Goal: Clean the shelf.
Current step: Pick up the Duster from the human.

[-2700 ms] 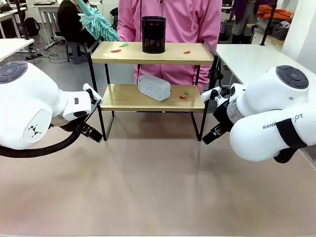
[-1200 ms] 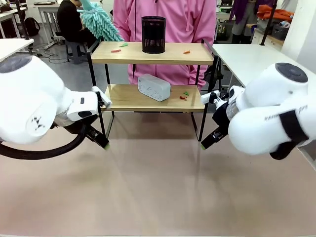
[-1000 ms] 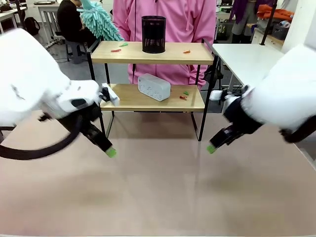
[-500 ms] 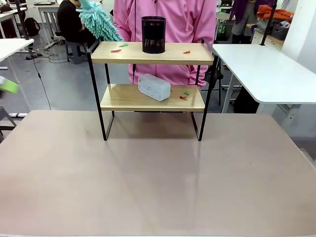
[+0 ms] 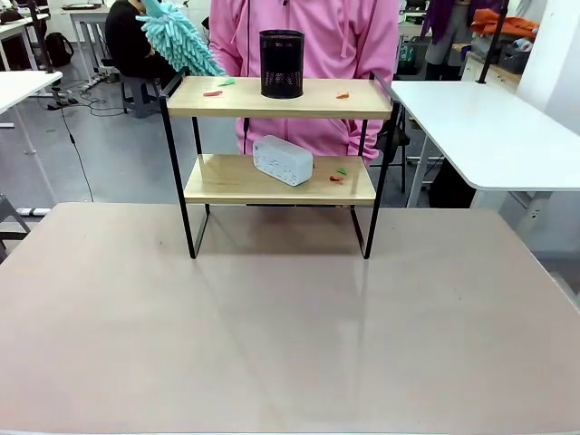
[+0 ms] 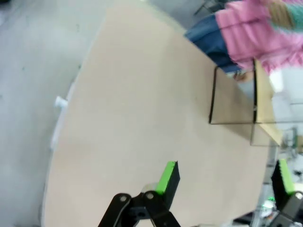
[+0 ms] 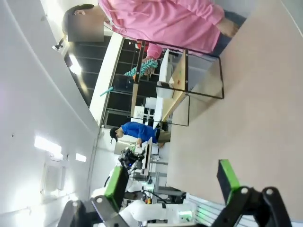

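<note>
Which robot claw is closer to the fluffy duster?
Left. The left gripper is past the duster's end of the shelf; the right gripper is past the opposite end.

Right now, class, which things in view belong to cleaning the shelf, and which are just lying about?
Job: shelf; teal duster above its left end; coloured scraps on both boards.
Lying about: mesh cup, top board; white box, lower board; white table at right.

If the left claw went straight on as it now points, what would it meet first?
The open left claw would probably meet the bare tan tabletop first; the shelf stands off to one side. Depth is unclear.
</note>
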`<state>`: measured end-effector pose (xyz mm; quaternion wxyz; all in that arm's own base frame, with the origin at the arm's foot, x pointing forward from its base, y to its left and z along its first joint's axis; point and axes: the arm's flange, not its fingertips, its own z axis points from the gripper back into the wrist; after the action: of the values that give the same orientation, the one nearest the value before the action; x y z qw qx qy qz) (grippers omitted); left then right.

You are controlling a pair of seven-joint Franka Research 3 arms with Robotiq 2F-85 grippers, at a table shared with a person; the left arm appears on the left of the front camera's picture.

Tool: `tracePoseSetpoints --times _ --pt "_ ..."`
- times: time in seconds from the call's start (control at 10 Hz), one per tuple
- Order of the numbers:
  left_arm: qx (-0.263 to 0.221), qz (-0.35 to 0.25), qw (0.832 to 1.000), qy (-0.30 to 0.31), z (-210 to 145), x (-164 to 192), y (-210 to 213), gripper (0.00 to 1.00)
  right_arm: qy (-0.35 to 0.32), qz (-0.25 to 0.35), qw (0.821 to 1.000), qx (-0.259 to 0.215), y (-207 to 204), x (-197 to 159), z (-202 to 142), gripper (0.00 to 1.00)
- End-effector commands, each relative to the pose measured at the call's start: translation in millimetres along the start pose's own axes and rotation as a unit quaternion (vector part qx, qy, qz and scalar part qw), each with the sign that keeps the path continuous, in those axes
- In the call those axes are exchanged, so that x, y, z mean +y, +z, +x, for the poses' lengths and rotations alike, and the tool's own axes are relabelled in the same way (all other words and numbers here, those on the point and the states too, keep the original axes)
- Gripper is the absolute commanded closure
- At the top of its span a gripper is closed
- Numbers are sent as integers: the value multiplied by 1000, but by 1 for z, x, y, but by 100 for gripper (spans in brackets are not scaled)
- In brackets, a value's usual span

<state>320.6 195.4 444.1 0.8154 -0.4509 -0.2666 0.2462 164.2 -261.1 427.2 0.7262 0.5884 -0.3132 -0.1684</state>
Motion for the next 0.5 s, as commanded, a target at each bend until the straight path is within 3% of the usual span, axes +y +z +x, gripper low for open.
tracePoseSetpoints --times 0.0,0.4 --pt "8 2 997 -80 -6 -10 30 0 14 -10 1000 21 1 25 -7 0" --pt "8 2 997 -80 -6 -10 30 0 14 -10 1000 21 1 25 -7 0"
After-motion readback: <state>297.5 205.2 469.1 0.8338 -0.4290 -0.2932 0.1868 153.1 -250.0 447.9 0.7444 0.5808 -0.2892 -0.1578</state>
